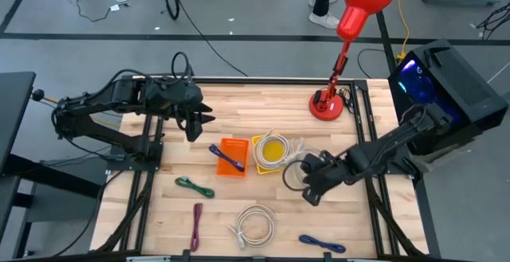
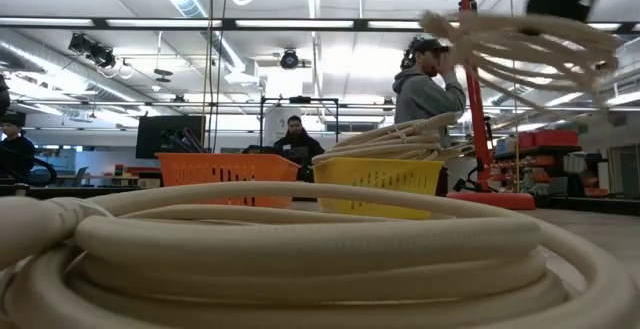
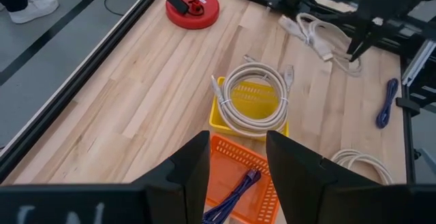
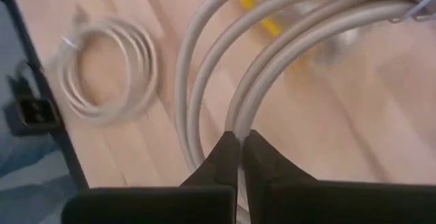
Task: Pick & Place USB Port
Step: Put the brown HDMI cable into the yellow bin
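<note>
My right gripper (image 1: 310, 189) is shut on a coiled white cable (image 1: 293, 170), right of the yellow basket (image 1: 259, 165). In the low view the coil (image 2: 520, 39) hangs in the air under the gripper. A second white coil (image 1: 275, 149) rests on the yellow basket's rim. A purple-blue cable (image 1: 227, 157) lies in the orange basket (image 1: 235, 169). My left gripper (image 1: 196, 124) is open, up and to the far left of the orange basket, touching nothing. Its fingers (image 3: 194, 166) frame the orange basket (image 3: 235, 159) in the left wrist view. My right gripper (image 4: 240, 139) pinches several strands of the white coil (image 4: 234, 115) between its two fingers, at one side of the loop. The fingers lie across the strands. The coil is lifted clear of the table and hangs tilted, with the rest of the loop (image 4: 204, 54) spreading away from the fingertips.
On the table's near part lie a green cable (image 1: 195, 186), a magenta cable (image 1: 196, 226), another white coil (image 1: 253, 224) and a blue cable (image 1: 323, 244). A red lamp base (image 1: 327, 104) stands at the far right. People stand in the room behind (image 2: 425, 84).
</note>
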`<action>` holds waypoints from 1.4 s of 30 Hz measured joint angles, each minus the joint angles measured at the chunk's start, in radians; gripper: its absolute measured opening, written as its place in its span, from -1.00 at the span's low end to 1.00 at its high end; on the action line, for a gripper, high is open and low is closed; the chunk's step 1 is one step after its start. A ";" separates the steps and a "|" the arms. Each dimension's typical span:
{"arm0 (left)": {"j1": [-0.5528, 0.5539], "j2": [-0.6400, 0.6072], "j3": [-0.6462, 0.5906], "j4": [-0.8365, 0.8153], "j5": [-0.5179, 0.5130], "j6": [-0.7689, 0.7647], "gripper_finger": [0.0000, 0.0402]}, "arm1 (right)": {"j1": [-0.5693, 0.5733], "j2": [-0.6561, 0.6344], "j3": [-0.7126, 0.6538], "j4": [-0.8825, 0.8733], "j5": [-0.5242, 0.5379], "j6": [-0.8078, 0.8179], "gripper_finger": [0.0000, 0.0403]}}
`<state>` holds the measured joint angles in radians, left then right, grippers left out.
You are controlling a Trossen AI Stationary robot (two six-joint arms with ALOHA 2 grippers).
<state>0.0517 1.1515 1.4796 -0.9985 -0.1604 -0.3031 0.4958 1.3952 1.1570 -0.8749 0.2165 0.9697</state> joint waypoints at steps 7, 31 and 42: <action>0.000 0.000 0.000 0.011 0.000 0.000 -0.26 | -0.146 0.000 0.104 0.041 0.036 -0.220 -1.00; 0.000 0.000 0.000 0.053 -0.004 0.003 -0.26 | -0.405 0.191 0.130 0.218 -0.253 -0.482 -1.00; 0.000 0.000 0.000 0.052 -0.004 0.012 -0.26 | -0.436 0.198 0.130 0.224 -0.308 -0.490 -1.00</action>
<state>0.0520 1.1515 1.4796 -0.9463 -0.1642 -0.2909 0.0593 1.5936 1.2869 -0.6511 -0.0915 0.4800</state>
